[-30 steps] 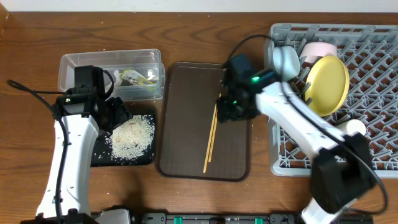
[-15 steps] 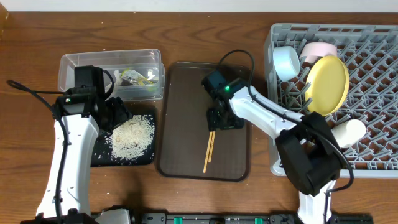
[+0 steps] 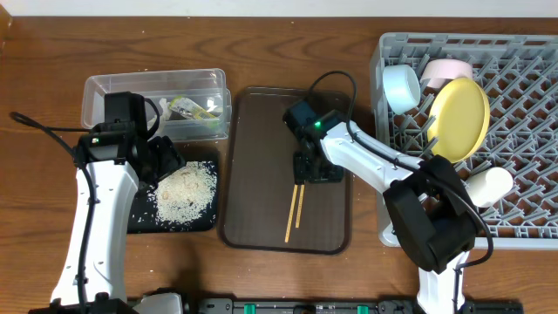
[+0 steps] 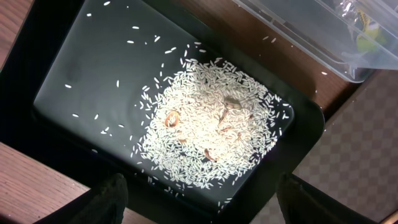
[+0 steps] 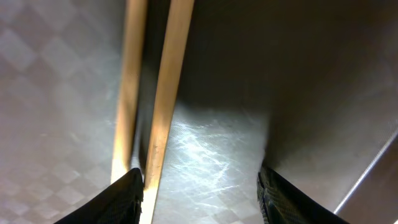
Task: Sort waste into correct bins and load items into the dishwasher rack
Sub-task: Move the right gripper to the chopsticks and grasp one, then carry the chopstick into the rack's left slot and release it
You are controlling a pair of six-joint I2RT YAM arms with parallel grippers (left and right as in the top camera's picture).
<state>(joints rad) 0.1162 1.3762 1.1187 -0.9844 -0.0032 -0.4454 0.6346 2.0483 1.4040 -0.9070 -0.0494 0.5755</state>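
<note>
Overhead, we see the right pincer (image 3: 307, 171) down on the brown tray (image 3: 253, 131), sitting over the upper end of the chopsticks (image 3: 293, 214). The pair lies side by side on the tray and runs out from under the pincer toward the tray's near edge. At the right stands the rack (image 3: 523, 209), holding a plate (image 3: 460, 118) on edge, a blue bowl (image 3: 401, 87), a pale bowl (image 3: 446, 68) and a cup (image 3: 488, 185). At the left, the left pincer (image 3: 166, 161) hangs over the upper edge of the black tray (image 3: 139, 218), where rice (image 3: 185, 192) lies heaped. Just beyond it the tub (image 3: 113, 92) holds a wrapper (image 3: 193, 109).

From the left wrist, we look straight down on the rice, piled near the middle of the black tray with loose grains scattered around. The two fingers (image 4: 109, 199) show at the bottom corners, spread wide with nothing between them. A corner of the tub shows at top right.

From the right wrist, we find both chopsticks flat on the brown tray, close together. The fingers (image 5: 287, 198) stand well apart and grip nothing. One stick runs down to the tip of the finger on the view's left. The other passes just inside it, within the gap. The opposite finger is well apart from both.
</note>
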